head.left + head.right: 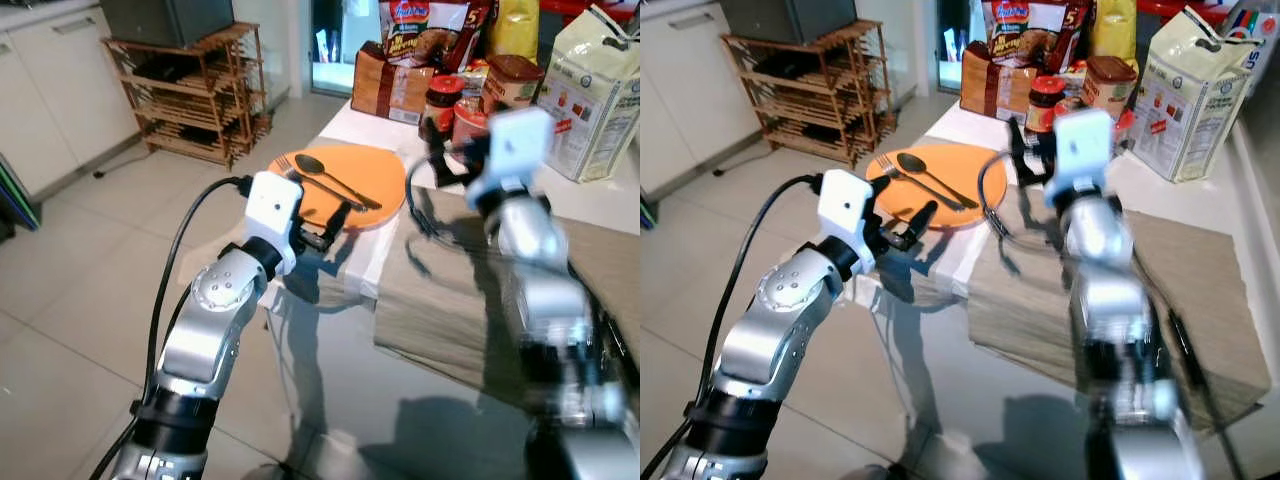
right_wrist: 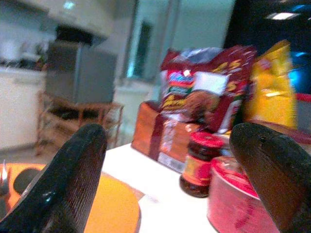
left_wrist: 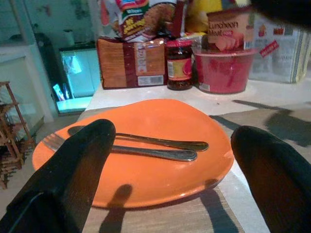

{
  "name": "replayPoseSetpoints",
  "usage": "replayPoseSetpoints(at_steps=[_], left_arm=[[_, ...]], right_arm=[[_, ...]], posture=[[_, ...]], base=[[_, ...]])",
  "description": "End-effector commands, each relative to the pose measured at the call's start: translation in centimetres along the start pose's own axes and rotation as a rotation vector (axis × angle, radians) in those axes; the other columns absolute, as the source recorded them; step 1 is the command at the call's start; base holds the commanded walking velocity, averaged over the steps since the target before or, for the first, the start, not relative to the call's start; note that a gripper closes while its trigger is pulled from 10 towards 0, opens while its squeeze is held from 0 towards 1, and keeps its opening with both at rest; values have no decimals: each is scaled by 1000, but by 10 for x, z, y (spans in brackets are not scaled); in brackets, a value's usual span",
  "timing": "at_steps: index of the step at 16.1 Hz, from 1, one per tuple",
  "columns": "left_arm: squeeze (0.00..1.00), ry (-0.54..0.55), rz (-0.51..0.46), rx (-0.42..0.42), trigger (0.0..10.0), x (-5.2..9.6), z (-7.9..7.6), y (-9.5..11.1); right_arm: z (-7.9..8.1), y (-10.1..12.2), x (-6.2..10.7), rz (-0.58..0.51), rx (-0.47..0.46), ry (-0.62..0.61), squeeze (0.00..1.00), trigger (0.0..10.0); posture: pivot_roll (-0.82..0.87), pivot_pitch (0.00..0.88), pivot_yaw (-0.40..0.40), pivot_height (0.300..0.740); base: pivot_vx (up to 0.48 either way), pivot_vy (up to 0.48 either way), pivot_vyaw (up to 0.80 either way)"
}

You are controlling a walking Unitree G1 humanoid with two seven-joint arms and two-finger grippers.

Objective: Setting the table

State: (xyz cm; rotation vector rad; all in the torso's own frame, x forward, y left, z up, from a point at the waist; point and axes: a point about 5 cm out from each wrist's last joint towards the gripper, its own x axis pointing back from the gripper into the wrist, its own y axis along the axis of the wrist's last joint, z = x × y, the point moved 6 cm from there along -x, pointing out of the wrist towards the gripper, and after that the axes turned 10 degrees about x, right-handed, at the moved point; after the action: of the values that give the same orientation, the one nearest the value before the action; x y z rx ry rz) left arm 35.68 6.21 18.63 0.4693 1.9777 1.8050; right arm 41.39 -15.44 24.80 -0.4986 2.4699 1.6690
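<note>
Here, the orange plate (image 1: 345, 185) lay at the near corner of the worktop (image 1: 620, 205), carrying a fork (image 3: 121, 149) and a spoon (image 3: 146, 141) side by side, with the left gripper (image 3: 170, 184) hovering just before its rim, fingers (image 3: 73, 170) spread and empty. The right gripper (image 2: 167, 184) was raised over the worktop beside the plate, fingers (image 2: 73, 179) also spread, facing a jar (image 2: 199, 162) and a red tub (image 2: 233, 199). The right forearm was blurred, and it hid part of the woven mat (image 1: 1200, 290).

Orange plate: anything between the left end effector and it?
Nothing visible. The left end effector is open, facing the orange plate at its near edge. A fork and spoon lie on the plate, not in between.
</note>
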Motion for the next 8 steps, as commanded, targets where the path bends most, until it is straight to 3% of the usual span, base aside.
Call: replayPoseSetpoints(at_steps=[1,5,8], left_arm=[[0,16,-9,-4,10000,2,2,4],[0,44,-33,24,10000,12,4,18],[0,72,-53,35,10000,21,7,31]], right_arm=[[0,-4,-4,19,-28,26,0,10000],[0,-17,-24,89,-34,118,0,10000],[8,-21,-36,136,-64,196,0,10000]], posture=[[102,0,-16,740],[167,0,-55,740],[213,0,-76,740]], base=[[0,0,0],[0,0,0],[0,0,0]])
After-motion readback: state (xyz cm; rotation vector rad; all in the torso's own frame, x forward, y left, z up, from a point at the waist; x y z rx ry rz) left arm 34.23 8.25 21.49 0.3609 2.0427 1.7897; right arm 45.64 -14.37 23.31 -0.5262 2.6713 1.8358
